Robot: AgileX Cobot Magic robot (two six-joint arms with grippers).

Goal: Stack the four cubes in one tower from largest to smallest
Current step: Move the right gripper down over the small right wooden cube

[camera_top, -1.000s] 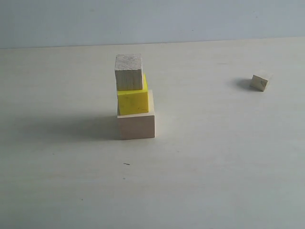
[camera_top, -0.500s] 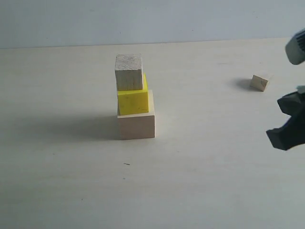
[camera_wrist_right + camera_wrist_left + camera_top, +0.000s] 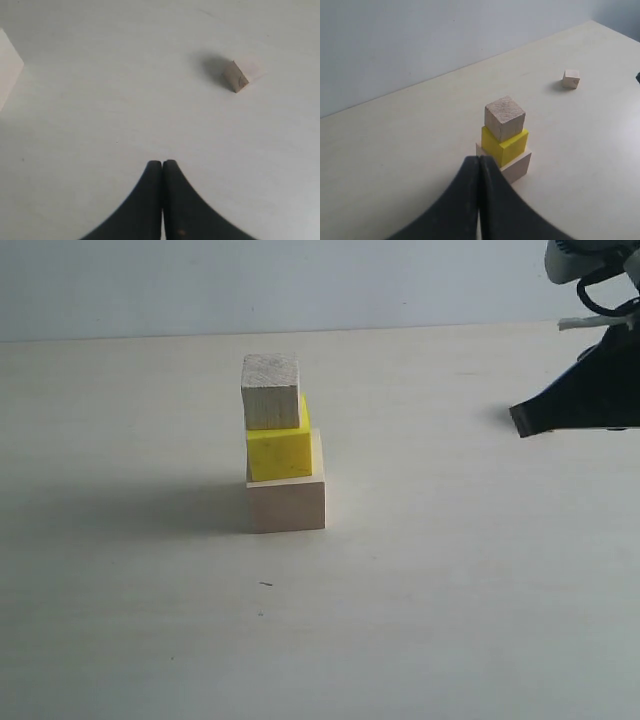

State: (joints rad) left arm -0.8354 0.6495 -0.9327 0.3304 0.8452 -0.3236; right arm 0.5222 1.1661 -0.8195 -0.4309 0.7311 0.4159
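Note:
A three-cube tower stands mid-table: the large pale wood cube [image 3: 287, 502] at the base, the yellow cube [image 3: 279, 448] on it, a smaller pale wood cube [image 3: 270, 391] on top. The tiny wood cube [image 3: 571, 78] lies alone on the table far to the right, also seen from the right wrist [image 3: 236, 77]; in the exterior view the right arm hides it. My right gripper [image 3: 520, 421] hangs shut and empty in front of that spot, its tips [image 3: 162, 164] short of the tiny cube. My left gripper [image 3: 479, 160] is shut and empty, pointing at the tower.
The pale tabletop [image 3: 450, 590] runs back to a light wall [image 3: 300, 280]. The tower throws a shadow [image 3: 150, 508] to the left. A corner of the base cube [image 3: 7, 65] shows at the edge of the right wrist view.
The right arm has come in from the right edge and risen toward the back, now covering the tiny cube in the exterior view. The tower has not moved.

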